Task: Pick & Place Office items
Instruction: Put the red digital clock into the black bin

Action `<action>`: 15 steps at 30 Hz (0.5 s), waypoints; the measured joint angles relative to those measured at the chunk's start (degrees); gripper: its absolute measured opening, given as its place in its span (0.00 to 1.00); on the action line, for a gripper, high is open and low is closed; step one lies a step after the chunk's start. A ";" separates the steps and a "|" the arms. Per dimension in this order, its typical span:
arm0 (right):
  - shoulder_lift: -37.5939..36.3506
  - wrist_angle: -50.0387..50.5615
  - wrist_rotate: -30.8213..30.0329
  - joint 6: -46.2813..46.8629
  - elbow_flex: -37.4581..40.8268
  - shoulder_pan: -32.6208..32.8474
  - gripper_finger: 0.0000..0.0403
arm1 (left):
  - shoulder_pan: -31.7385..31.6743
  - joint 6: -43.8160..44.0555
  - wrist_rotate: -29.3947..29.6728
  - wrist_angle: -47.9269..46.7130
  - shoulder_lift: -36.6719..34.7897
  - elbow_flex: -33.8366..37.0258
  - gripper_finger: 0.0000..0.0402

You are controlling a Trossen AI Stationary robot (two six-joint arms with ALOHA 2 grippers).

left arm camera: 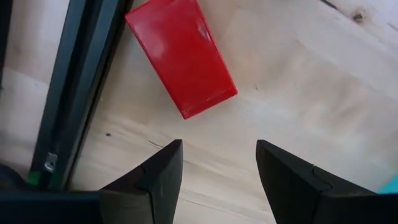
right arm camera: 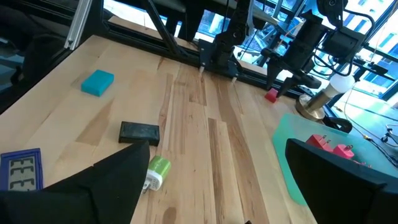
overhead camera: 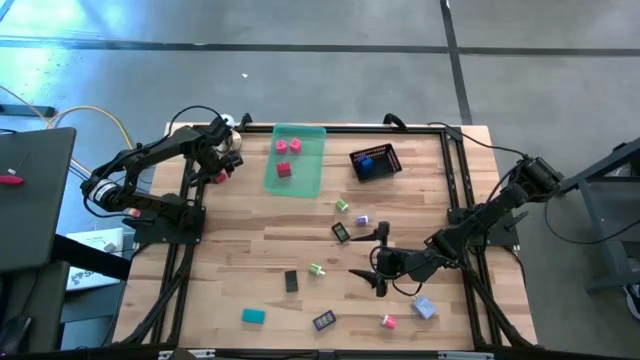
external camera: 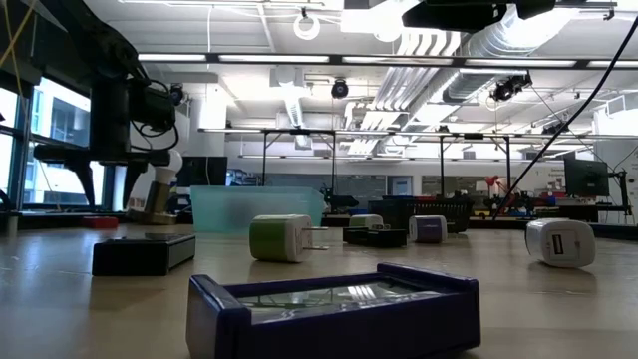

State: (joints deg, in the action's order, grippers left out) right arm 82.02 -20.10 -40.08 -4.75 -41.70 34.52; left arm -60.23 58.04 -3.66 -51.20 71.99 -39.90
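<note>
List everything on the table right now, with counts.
translucent green rectangular tray: 1, far centre of the wooden table
pink and red blocks: 3, inside the tray
black mesh basket: 1, right of the tray
blue piece: 1, in the basket
red rectangular block: 1, far left, at the table's edge
green-and-white pieces: 2, centre
lavender pieces: 2, centre and near right
dark flat pieces: 3, centre to near edge
teal block: 1, near left
pink piece: 1, near right
left gripper: open, over the red block
right gripper: open, centre right
</note>
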 joint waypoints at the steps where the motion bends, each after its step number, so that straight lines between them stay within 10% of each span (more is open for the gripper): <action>1: 0.00 0.01 0.00 0.00 0.01 0.00 0.91 | 0.09 -0.81 0.28 -0.06 0.00 0.00 0.49; 15: 0.00 0.22 0.01 0.00 -0.01 0.00 0.91 | 2.05 3.47 4.38 -4.17 0.00 0.09 0.49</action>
State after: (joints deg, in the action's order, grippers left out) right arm 82.02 -19.88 -40.07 -4.75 -41.71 34.52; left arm -58.17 61.51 0.72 -55.37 71.99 -39.81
